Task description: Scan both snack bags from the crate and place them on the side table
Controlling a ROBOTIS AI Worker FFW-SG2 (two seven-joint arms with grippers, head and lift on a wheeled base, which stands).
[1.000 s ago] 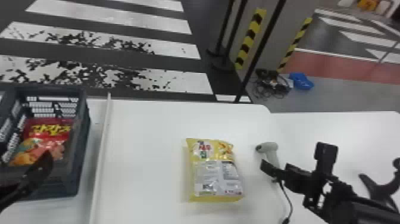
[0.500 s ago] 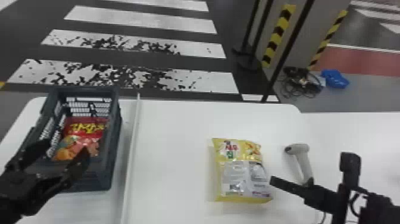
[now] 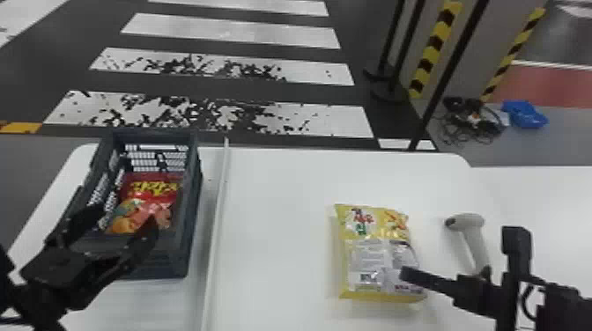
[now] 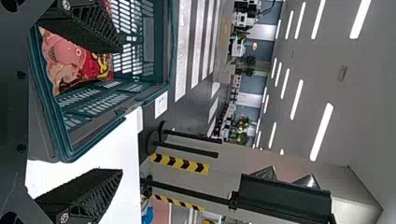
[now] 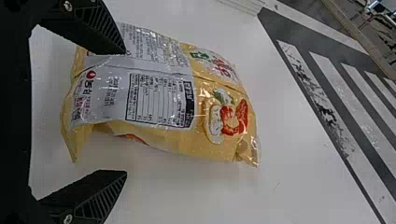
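Left gripper (image 3: 127, 215) spread wide above the near part of the crate (image 3: 194, 189); red snack bag (image 3: 150, 196) seen inside, ungripped. Yellow snack bag (image 3: 374, 246) laid on table (image 3: 277, 246), near right gripper (image 5: 125, 112), also wide. Table pick-up judged in hand: fingers best lowered astride the yellow bag, closed gently, bag lifted straight.
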